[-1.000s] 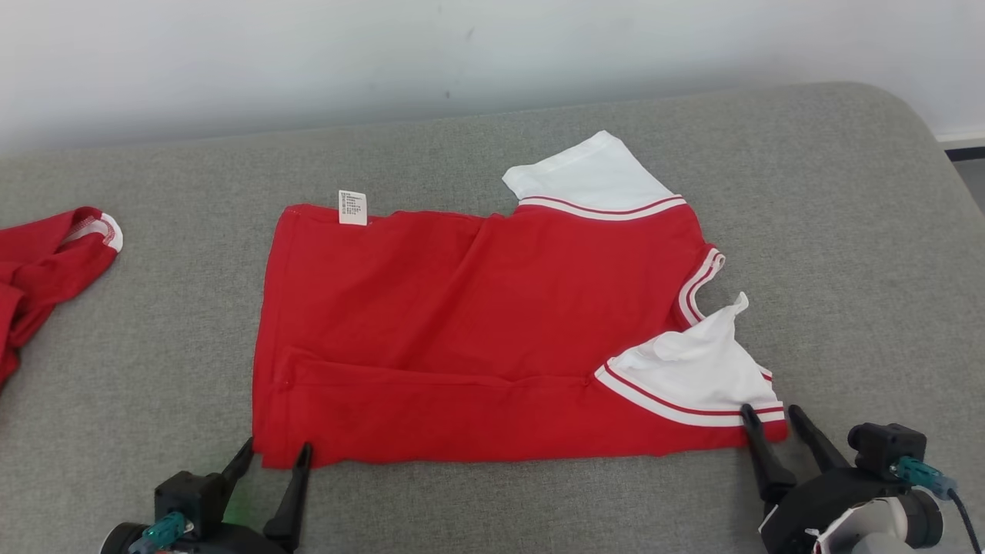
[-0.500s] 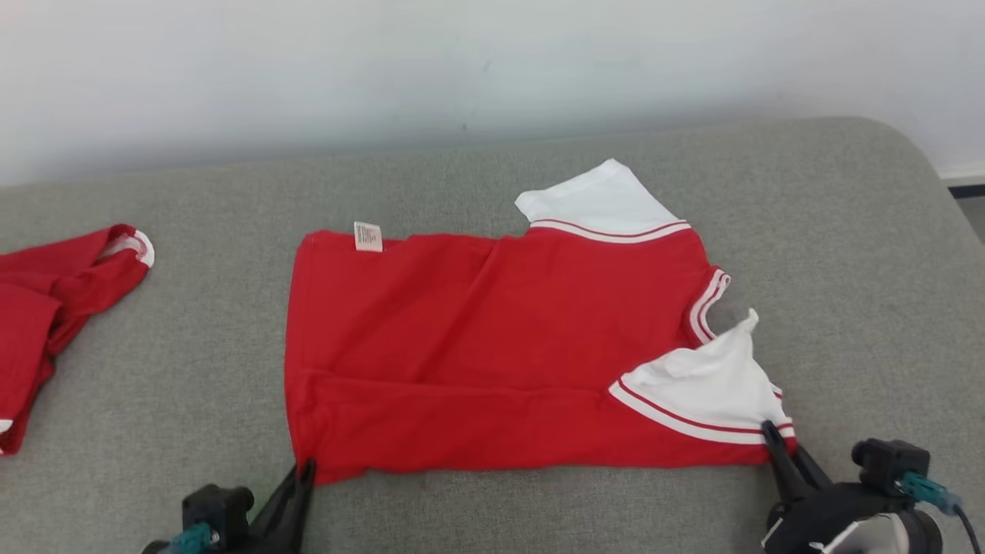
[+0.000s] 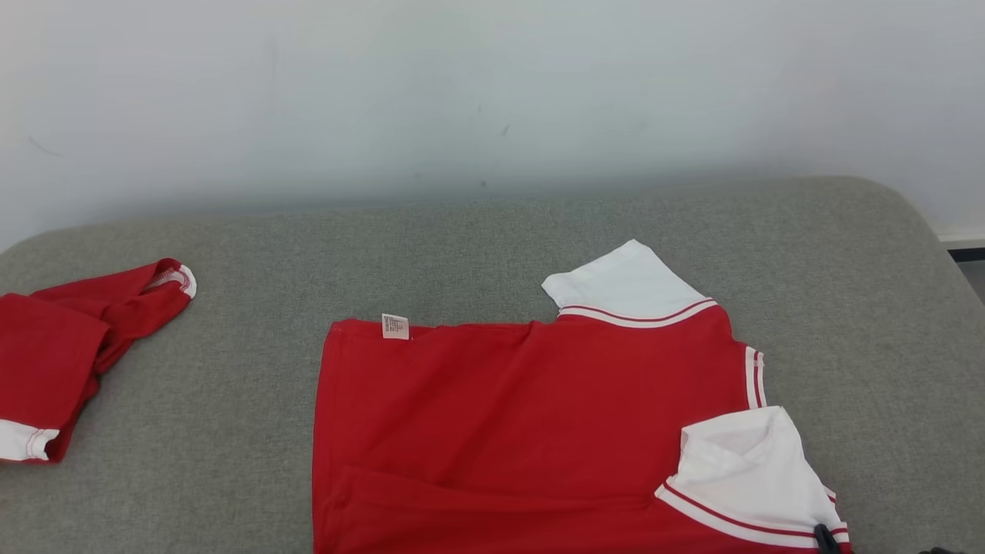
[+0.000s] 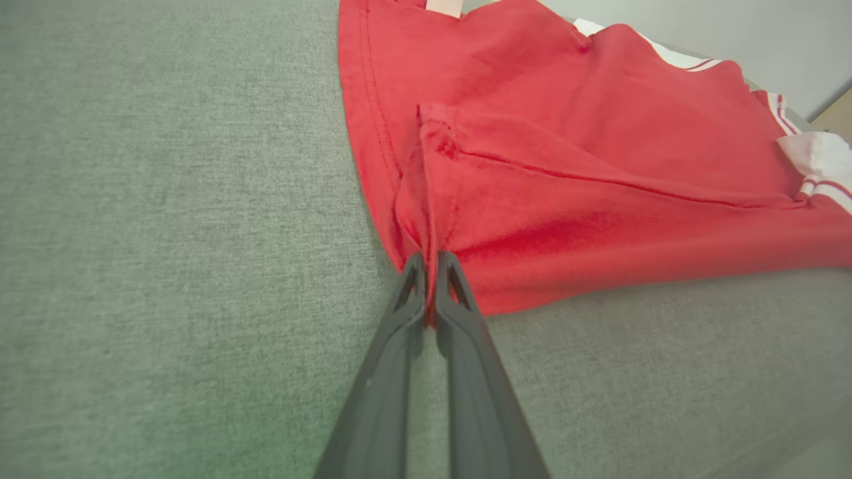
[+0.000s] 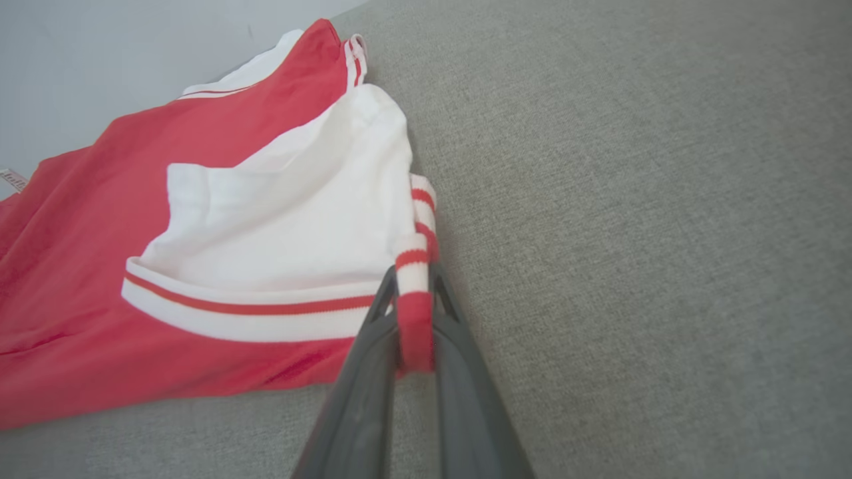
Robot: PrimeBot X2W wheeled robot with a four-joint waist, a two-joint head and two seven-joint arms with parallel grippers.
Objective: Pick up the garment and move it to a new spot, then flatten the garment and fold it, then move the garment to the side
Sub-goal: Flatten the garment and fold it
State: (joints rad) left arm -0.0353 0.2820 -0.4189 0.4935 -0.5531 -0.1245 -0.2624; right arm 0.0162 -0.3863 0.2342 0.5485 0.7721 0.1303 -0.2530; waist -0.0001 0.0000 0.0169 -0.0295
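Note:
The garment (image 3: 523, 415) is a red shirt with white, red-striped sleeves, lying mostly flat on the grey cushion (image 3: 462, 246), its lower part folded over along the near edge. In the left wrist view my left gripper (image 4: 431, 266) is shut on the near hem corner of the garment (image 4: 599, 166), the cloth bunched between the fingertips. In the right wrist view my right gripper (image 5: 411, 283) is shut on the striped corner of the garment (image 5: 80, 266) by the near white sleeve (image 5: 279, 219). The right gripper's tip (image 3: 825, 536) peeks in at the head view's bottom edge.
A second red garment (image 3: 61, 346) lies crumpled at the cushion's left end. A pale wall (image 3: 492, 100) rises directly behind the cushion. The cushion's rounded right edge (image 3: 935, 231) drops off to the floor. A white label (image 3: 395, 326) sticks up at the shirt's far hem.
Both grippers went from open to shut on the shirt's near corners. The head camera has tilted up, so the whole scene sits lower and the grippers have slipped toward the bottom edge.

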